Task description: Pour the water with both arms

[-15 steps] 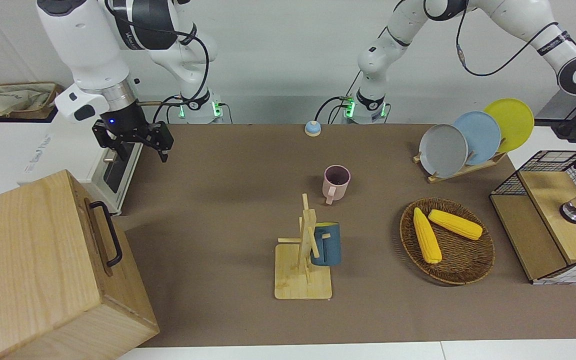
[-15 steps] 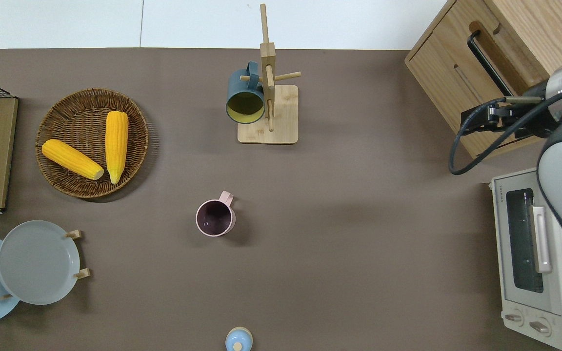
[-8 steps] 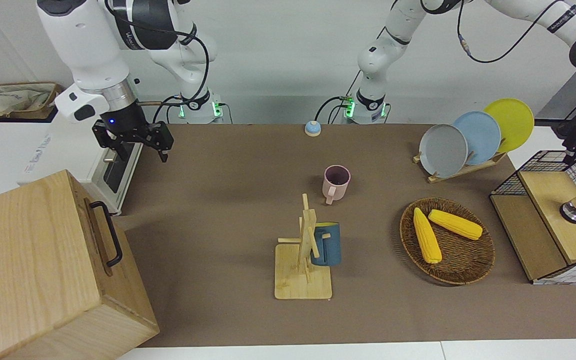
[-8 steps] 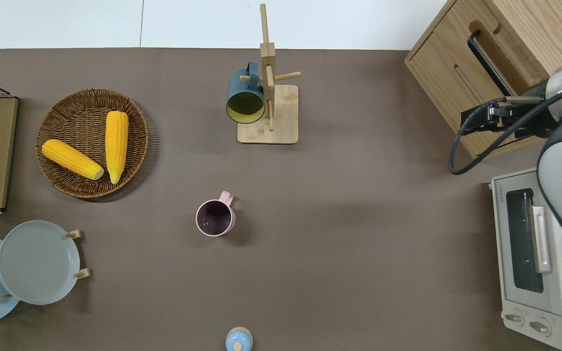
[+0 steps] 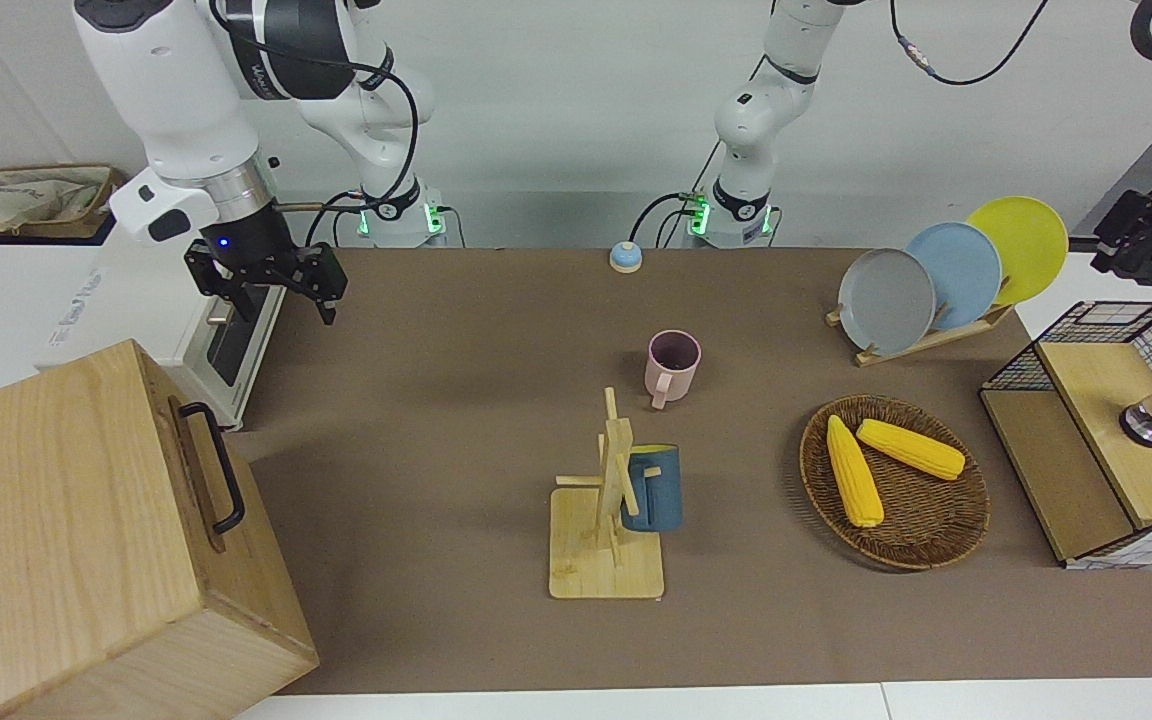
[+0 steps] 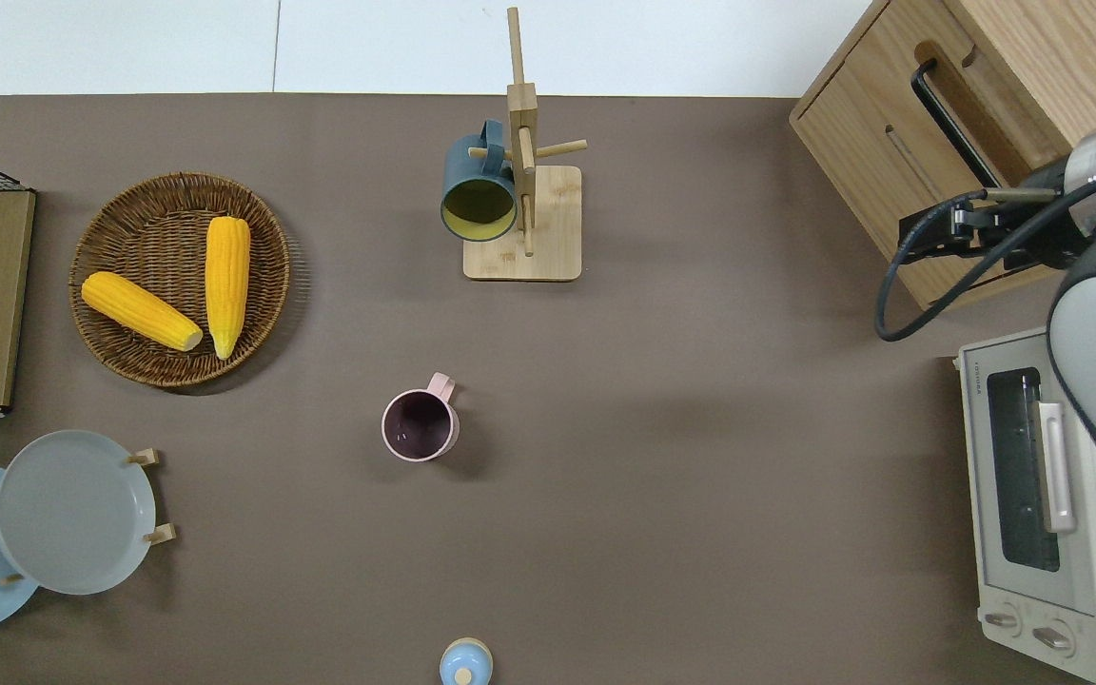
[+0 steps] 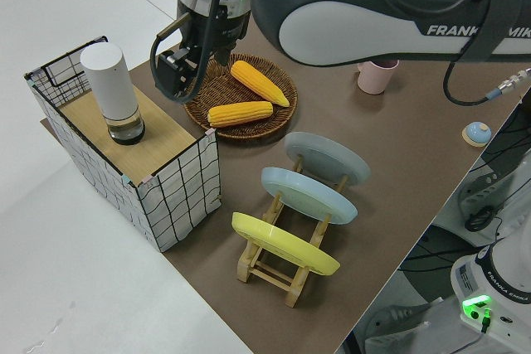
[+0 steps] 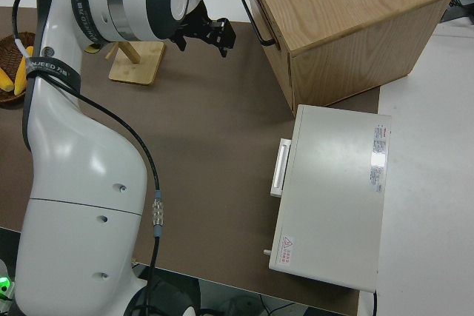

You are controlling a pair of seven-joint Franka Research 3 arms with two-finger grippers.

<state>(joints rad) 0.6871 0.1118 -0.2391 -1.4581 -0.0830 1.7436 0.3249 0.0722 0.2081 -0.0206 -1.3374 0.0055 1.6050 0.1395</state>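
Early step, nothing held. Left gripper (image 7: 176,80) near white bottle (image 7: 113,90), jaws apart. Right gripper (image 5: 266,285) parked, jaws apart. Next guess: left gripper moves away from bottle, empty.

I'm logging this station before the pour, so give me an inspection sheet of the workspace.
Surface: brown mat, no spills seen.
Job's things: pink mug upright on the mat; blue mug hung on the wooden mug tree; white bottle on the wire crate.
Clutter: two corn cobs in the wicker basket; three plates in a rack; bell.
Grippers: right gripper open, empty; left gripper empty, beside the bottle.
Cables: black, along both arms.
Surroundings: wooden cabinet, toaster oven.
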